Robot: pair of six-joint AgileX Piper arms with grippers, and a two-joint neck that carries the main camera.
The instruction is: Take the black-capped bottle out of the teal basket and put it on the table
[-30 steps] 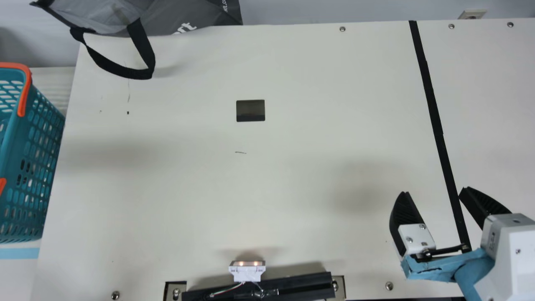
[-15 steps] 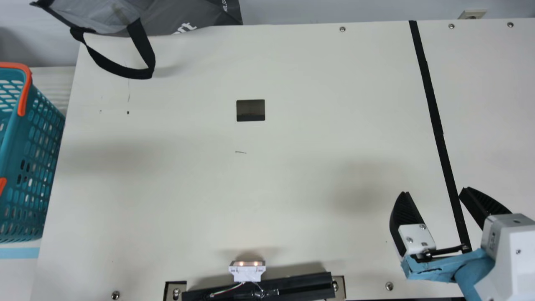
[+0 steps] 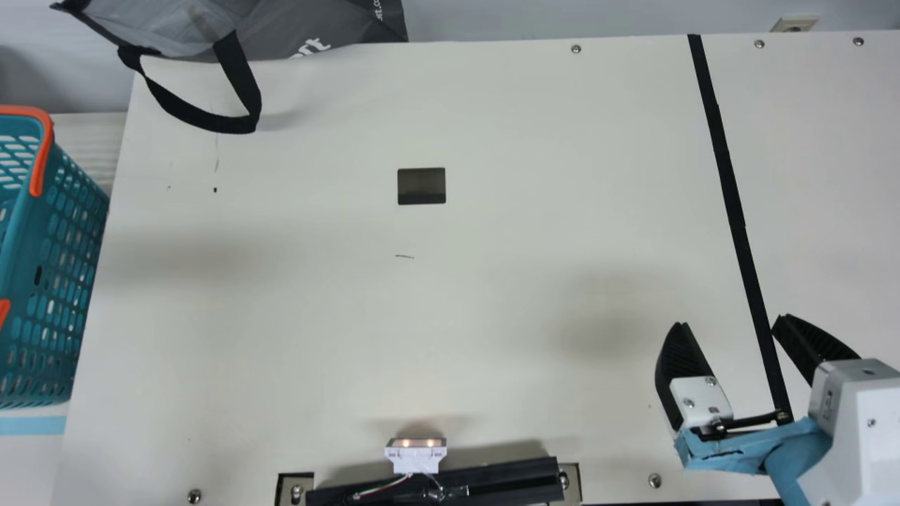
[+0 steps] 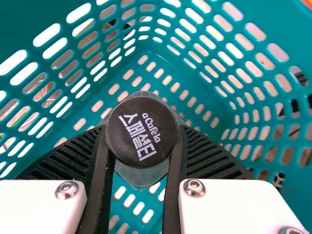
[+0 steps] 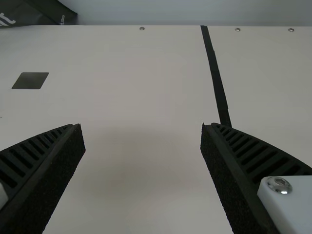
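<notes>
In the left wrist view, the left gripper was surrounded by the slotted walls of the basket, and the gap between its jaws was taken up by the bottle. Some room was left between bottle and walls. In the main view, low sideways passage was blocked by the basket's side and orange handle. A broad way was offered over the middle of the counter, bounded by the bag and its strap at far left, the black rail at the near edge and the right gripper, jaws spread, at near right.
</notes>
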